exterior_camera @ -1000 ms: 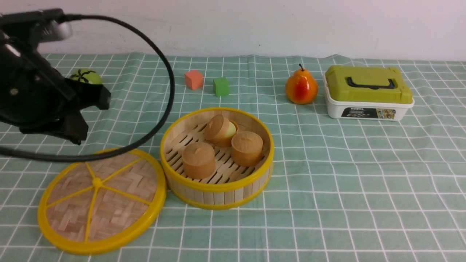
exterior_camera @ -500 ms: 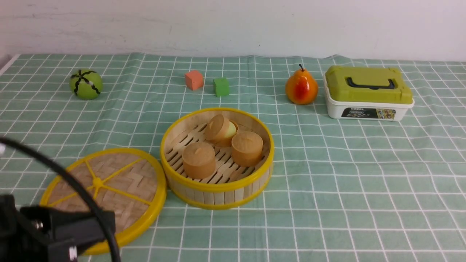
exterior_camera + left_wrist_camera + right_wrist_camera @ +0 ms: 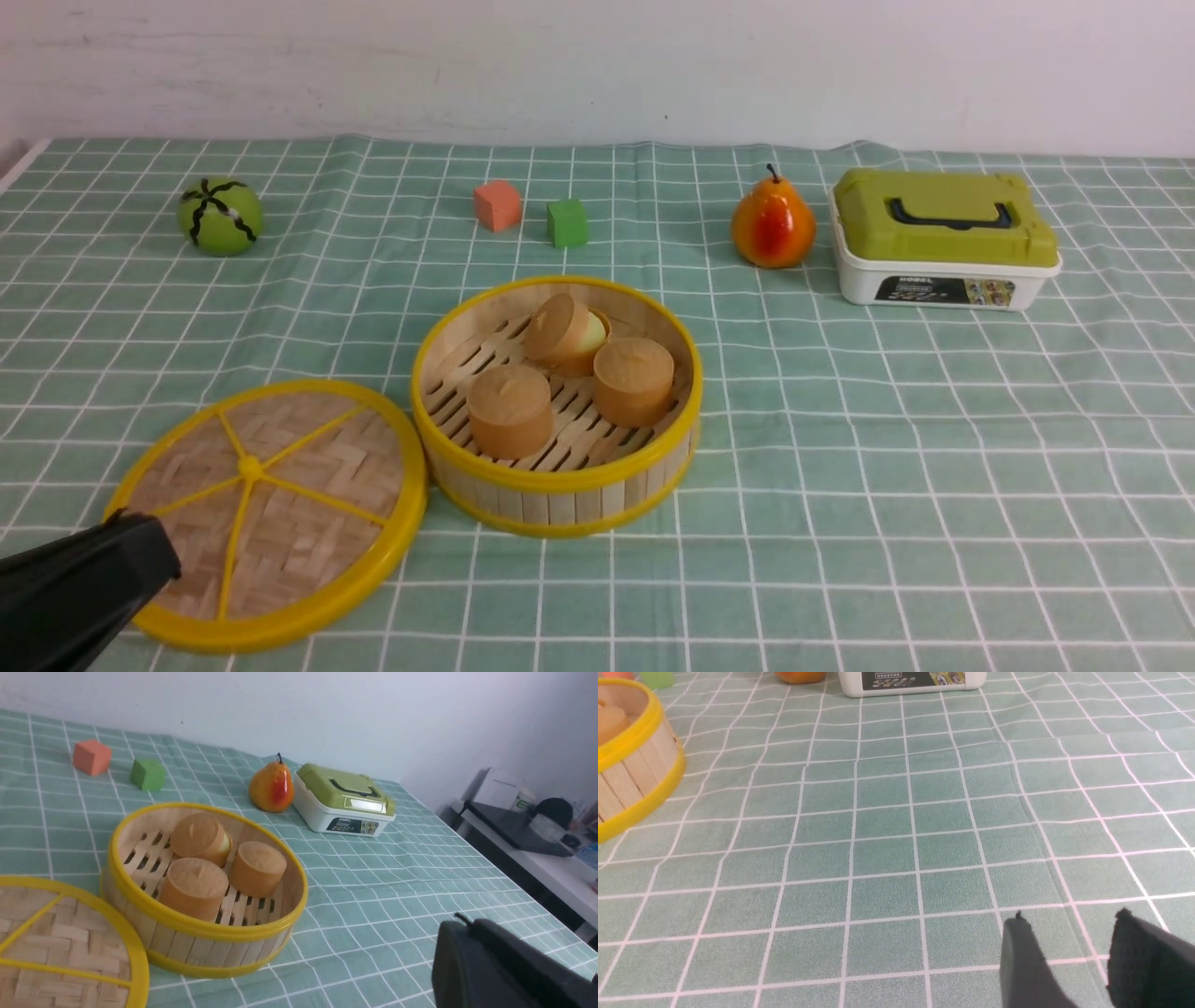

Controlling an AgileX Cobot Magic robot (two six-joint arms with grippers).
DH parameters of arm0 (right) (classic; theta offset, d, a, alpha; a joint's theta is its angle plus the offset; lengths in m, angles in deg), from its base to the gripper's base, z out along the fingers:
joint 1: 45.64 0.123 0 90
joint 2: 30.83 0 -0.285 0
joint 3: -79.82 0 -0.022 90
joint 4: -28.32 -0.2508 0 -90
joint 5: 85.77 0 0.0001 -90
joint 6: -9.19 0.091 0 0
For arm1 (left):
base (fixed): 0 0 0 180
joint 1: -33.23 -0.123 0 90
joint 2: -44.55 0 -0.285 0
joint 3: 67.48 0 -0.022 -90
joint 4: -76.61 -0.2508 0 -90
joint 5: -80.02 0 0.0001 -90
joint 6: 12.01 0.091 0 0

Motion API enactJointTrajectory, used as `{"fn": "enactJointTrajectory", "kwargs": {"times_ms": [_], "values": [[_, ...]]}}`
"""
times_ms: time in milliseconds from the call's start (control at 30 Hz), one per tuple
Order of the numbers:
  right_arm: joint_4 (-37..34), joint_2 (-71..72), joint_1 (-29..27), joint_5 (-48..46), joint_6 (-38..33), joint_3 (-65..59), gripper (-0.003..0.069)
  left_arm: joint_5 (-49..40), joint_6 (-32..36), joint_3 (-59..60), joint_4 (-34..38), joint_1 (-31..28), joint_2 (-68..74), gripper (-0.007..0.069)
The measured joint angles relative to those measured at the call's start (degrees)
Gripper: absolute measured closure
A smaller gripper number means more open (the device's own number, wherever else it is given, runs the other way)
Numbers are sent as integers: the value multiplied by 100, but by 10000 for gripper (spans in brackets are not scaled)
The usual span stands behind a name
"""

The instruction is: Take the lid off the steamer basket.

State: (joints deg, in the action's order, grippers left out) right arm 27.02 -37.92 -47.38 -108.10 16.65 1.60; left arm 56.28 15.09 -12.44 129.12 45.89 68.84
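- The lid (image 3: 266,509) lies flat on the counter (image 3: 887,485), off the steamer basket (image 3: 560,499) and just to its left on the near side. Their yellow rims look to meet, though contact is not certain.
- The steamer basket stands open, with three brown round cakes (image 3: 509,411) on its slatted floor. The rear one is tipped over and shows a pale yellow part.
- The left tool (image 3: 89,579) is clenched and holds nothing. It sits left of the basket, its black tip crossing the lid's near-left rim in the front view.
- The right tool (image 3: 1071,914) is released and empty, over bare cloth to the right of the basket.
- Behind the basket to the right stands a white box (image 3: 943,280) with a green handled top. Its dark label (image 3: 943,290) carries white letters too small to read and a coloured patch.
- A pear (image 3: 773,226) stands just left of that box.
- An orange cube (image 3: 497,205) and a green cube (image 3: 567,222) sit behind the basket.
- A green striped ball (image 3: 220,217) lies far behind it to the left.
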Motion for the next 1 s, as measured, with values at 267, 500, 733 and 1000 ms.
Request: {"fn": "enactJointTrajectory", "kwargs": {"times_ms": [267,500,733,1000], "values": [[0,0,0,0,0,0,417,-37,19,-4,0,0,0,637],[0,0,0,0,0,0,417,-37,19,-4,-24,0,0,637],[0,0,0,0,0,0,417,521,-124,190,-912,0,0,636],[0,0,0,0,0,0,417,1462,-2528,1589,-4159,-6,-696,634]]}}
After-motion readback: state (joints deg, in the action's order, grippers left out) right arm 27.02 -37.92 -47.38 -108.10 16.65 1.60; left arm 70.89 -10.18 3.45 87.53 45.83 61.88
